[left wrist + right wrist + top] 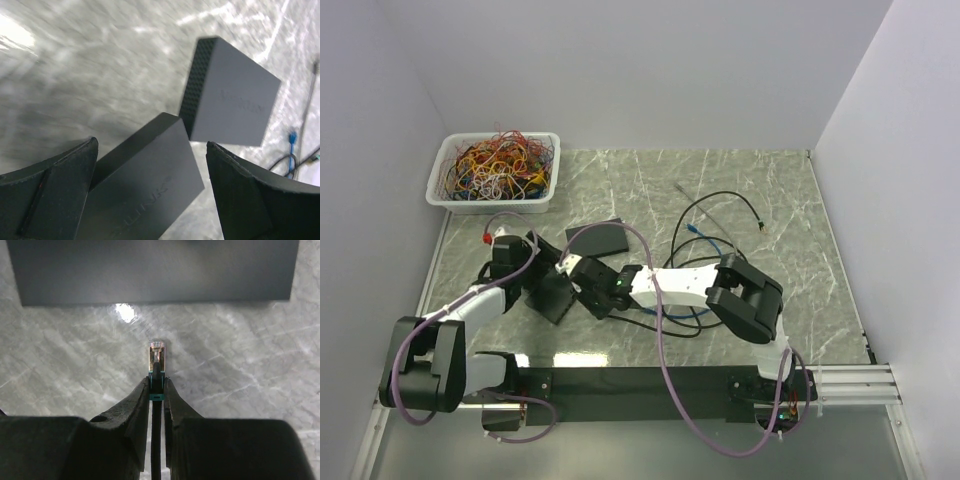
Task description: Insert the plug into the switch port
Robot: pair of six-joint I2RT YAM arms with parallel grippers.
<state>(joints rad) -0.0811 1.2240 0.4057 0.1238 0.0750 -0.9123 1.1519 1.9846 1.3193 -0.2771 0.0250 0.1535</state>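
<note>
Approach step. Right pincer (157,385) clamped on plug (157,352), short of switch (150,270) at frame top; left pincer (151,145) wide open, gripping nothing. Next we align to the port, then push.

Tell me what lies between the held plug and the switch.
Between plug and switch, only bare tabletop with a glare spot, seen in the right wrist view.

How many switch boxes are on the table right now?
2. The near switch lies under the open left gripper; the far switch lies just beyond it. More may be hidden.
</note>
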